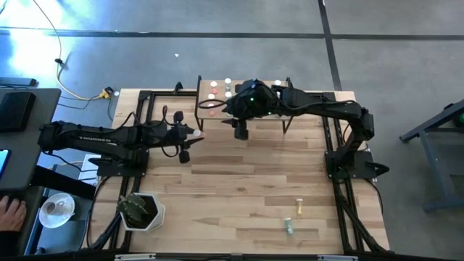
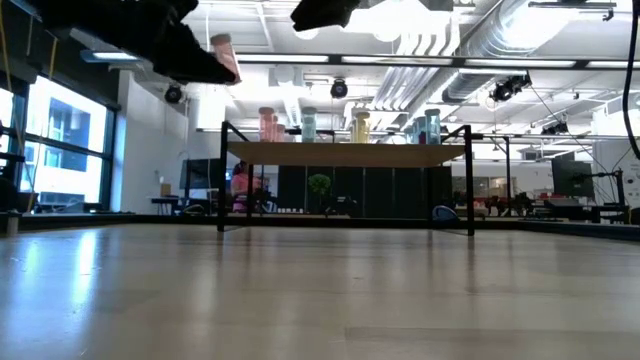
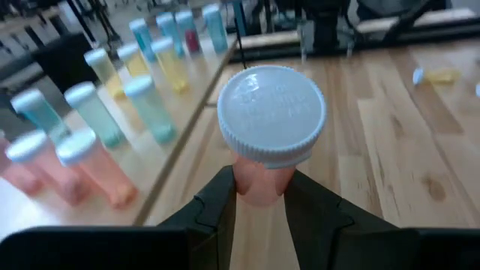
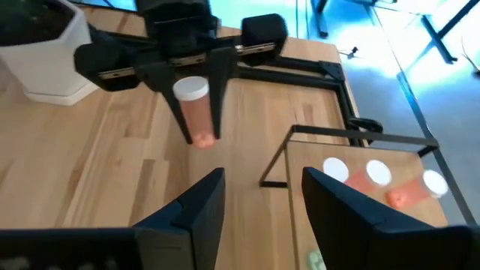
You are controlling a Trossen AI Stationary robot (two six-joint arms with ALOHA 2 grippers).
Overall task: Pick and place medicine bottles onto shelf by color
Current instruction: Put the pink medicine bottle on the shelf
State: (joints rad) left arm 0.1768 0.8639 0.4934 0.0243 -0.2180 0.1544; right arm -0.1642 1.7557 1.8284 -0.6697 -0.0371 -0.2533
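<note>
My left gripper [image 3: 262,206] is shut on a pink medicine bottle [image 3: 259,176] with a white cap, held above the table just left of the shelf [image 1: 243,98]; the bottle also shows in the low view [image 2: 222,55] and the right wrist view [image 4: 196,112]. The shelf stands on black legs at the far edge and carries several pink, green, yellow and blue bottles [image 3: 97,112]. My right gripper [image 4: 259,199] hangs open and empty in the air near the shelf's front edge [image 1: 241,130]. A yellow bottle [image 1: 298,209] and a green one [image 1: 289,226] lie on their sides near the table's front right. My left gripper pinches the pink bottle's body [image 3: 255,191], just below the white cap [image 3: 271,112], between its two fingers. The fingers come nearly level from the table's left. The bottle is lifted clear of the table, cap uppermost and somewhat tilted.
A white pot with a green plant [image 1: 141,210] stands at the near left corner. Black frame rails [image 1: 337,145] run along the table's sides. A person's hand [image 1: 11,212] and a cup show off the table at the left. Bare wood lies between the arms and the front edge.
</note>
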